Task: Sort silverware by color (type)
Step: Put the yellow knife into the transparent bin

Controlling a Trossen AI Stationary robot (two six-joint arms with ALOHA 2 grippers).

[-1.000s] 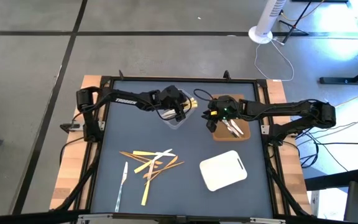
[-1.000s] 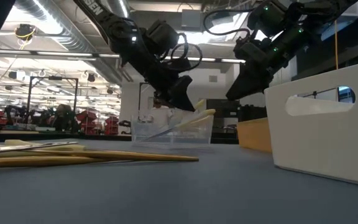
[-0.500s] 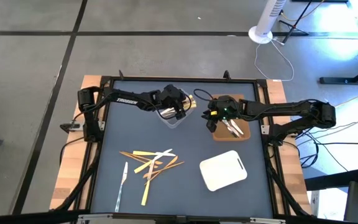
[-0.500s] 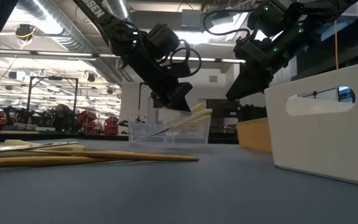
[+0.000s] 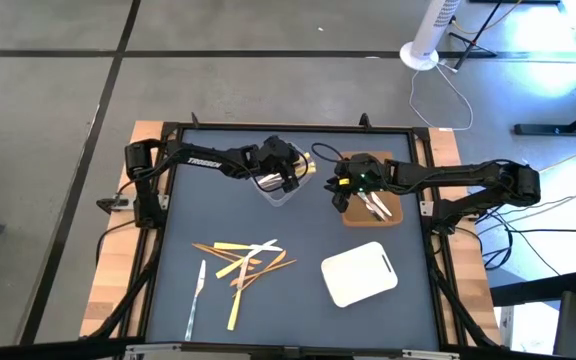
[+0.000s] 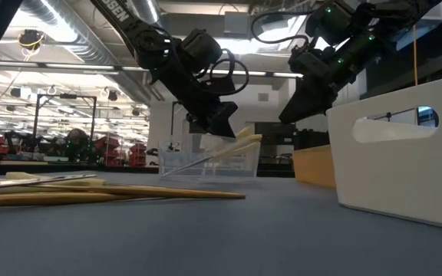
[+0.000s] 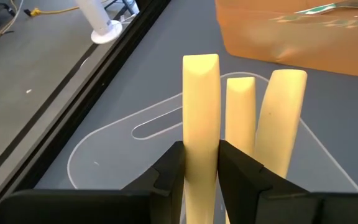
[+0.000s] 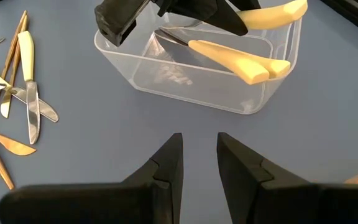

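A clear plastic tub (image 5: pixel 286 190) stands at the table's far middle with two pale yellow utensils (image 8: pixel 235 59) leaning in it. My left gripper (image 5: pixel 290 180) hangs over the tub, shut on a third pale yellow utensil (image 7: pixel 201 106). My right gripper (image 8: pixel 197 155) hovers open and bare between the tub and the brown tray (image 5: pixel 373 212), which holds silver utensils (image 5: pixel 376 204). More silverware (image 5: pixel 243 265), yellow, orange-brown and silver, lies in a loose heap on the near left of the table. My left gripper pinches the yellow utensil's broad handle (image 7: pixel 201 146) between its two fingers. The fingers slant down from the table's left side and lie along the utensil. Its rounded free end (image 7: pixel 201 65) sticks out past the fingertips over the tub's rim (image 8: pixel 278 37); the other end is hidden behind the gripper.
A white tray (image 5: pixel 359 273) lies at the near right. A single silver knife (image 5: pixel 196 295) lies apart at the near left. A raised black frame (image 5: pixel 288 128) runs round the table's edge. Bare table stretches between the heap and the tub.
My left gripper has turned a little at the wrist above the tub, keeping hold of the yellow utensil, whose free end has swung slightly.
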